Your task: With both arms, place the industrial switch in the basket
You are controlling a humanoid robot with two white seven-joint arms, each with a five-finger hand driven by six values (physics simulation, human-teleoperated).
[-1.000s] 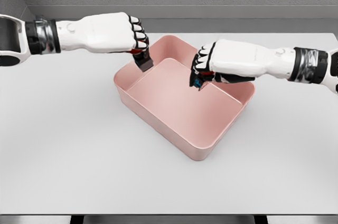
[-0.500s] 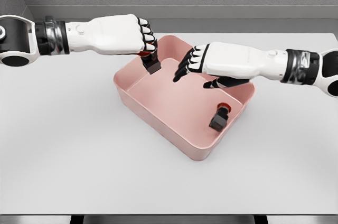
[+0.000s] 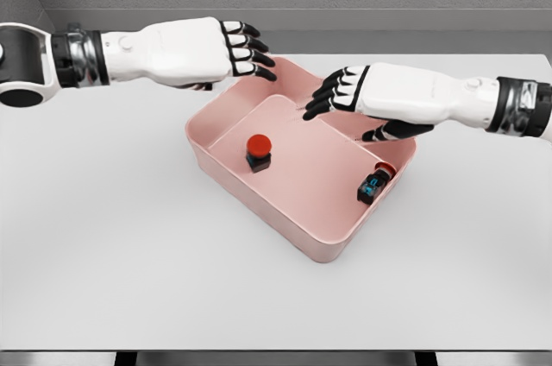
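Both industrial switches (image 3: 258,151) (image 3: 374,184) are deposited in the pink basket (image 3: 259,198); left robot hand (image 3: 244,49) and right robot hand (image 3: 332,95) are spread open, empty; only retraction is judged left.

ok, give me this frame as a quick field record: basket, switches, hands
basket: pink rectangular basket on the white table
switch 1: red-capped switch upright on the basket floor, left part
switch 2: second switch lying tilted against the basket's right wall
left hand: left hand above the basket's back-left rim, fingers spread, holding nothing
right hand: right hand over the basket's back part, fingers spread, holding nothing
task state: both switches inside the basket
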